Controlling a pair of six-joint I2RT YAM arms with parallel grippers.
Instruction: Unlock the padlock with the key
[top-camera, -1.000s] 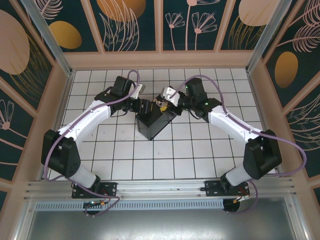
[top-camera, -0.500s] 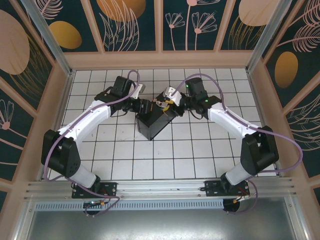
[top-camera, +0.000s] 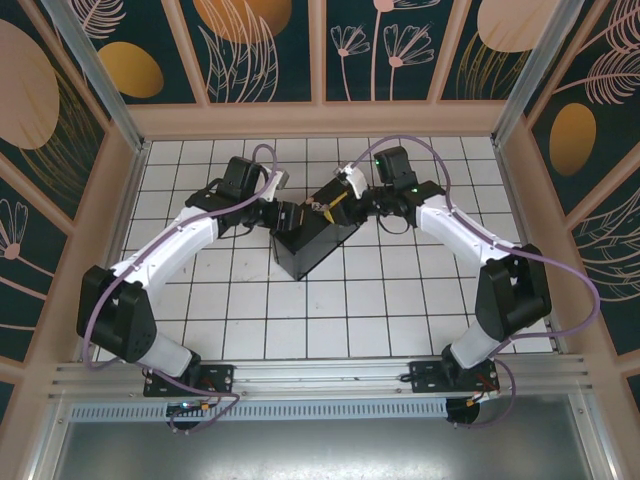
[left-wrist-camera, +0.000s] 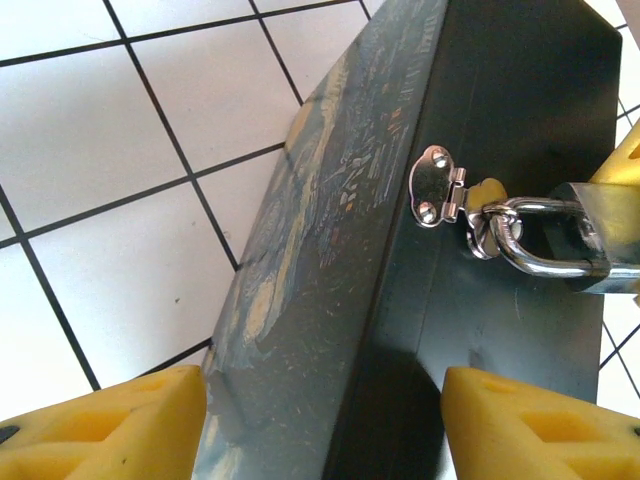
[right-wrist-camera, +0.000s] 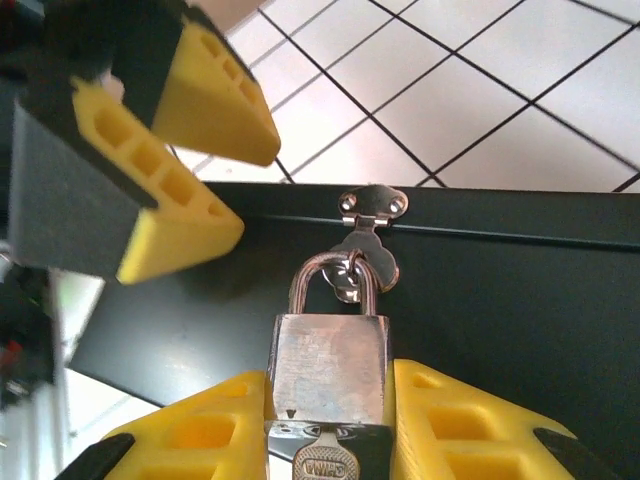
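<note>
**Two robot arms converge on a black box (top-camera: 310, 243) set just beyond the middle of the tiled table (top-camera: 400, 320), toward its far edge.** The padlock (right-wrist-camera: 327, 368), a small silver block, hangs by its shackle (right-wrist-camera: 298, 288) from the hasp (right-wrist-camera: 372, 204) on the box's dark face, about midway along the box's long edge. The right gripper (right-wrist-camera: 328, 385) has its yellow fingers (right-wrist-camera: 205, 435) pressed against both flanks of the padlock, pinching its body. The key (right-wrist-camera: 325, 464) sits in the keyway on the padlock's underside, its stamped head poking out between those fingers. The left gripper (left-wrist-camera: 322, 390) stands spread wide astride the box, one pad beside the painted lid (left-wrist-camera: 300, 260) and the other over the dark side. Whether it bears on the box cannot be told.

The padlock looks to be solid metal: rigid, heavy for its size, and smooth enough to slip. It hangs loose from the hasp and would likely swing if let go, so its flat flanks, where the grip now lies, seem the soundest hold. The key appears thin and stiff, and its small head gives little purchase. It is probably best taken by the head's flat faces and turned squarely about its own axis, since a sideways load could bend or jam it. The box may well skid on the glossy tiles unless braced.
</note>
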